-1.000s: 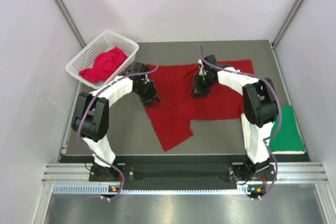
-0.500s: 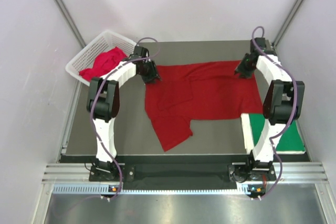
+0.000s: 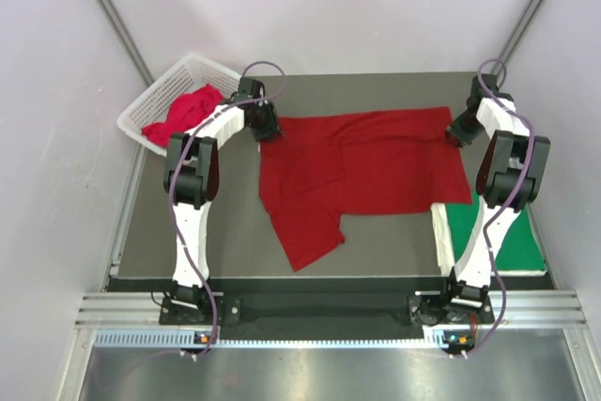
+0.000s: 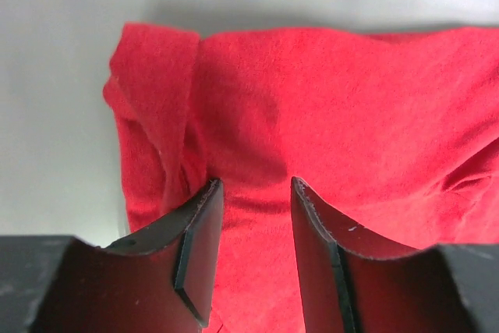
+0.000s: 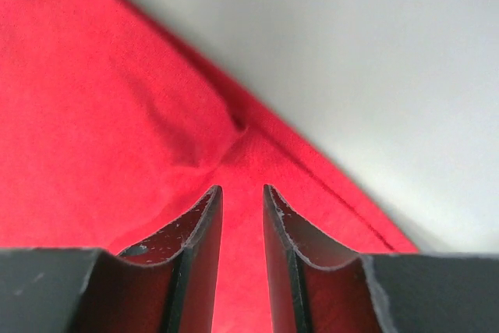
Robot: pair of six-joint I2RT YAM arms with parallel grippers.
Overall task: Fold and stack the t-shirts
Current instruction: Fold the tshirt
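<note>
A dark red t-shirt (image 3: 366,166) lies spread on the grey table, with one sleeve or flap hanging toward the near edge. My left gripper (image 3: 267,131) is at its far left corner. In the left wrist view that gripper (image 4: 253,185) stands open, its tips low over the cloth (image 4: 327,115) near a bunched edge. My right gripper (image 3: 460,134) is at the far right corner. There it (image 5: 242,189) shows a narrow gap between its fingers, with red cloth (image 5: 117,130) lying under them and a small pucker just ahead. Neither one lifts the cloth.
A white lattice basket (image 3: 141,112) at the far left holds a crumpled pinkish red t-shirt (image 3: 191,108). A folded green t-shirt (image 3: 507,237) lies at the right edge beside the right arm. Grey walls stand close on both sides.
The right gripper has swept outward from the middle of the red t-shirt to its far right corner, and the left one has moved back to the far left corner. The shirt's far part now lies flatter and wider.
</note>
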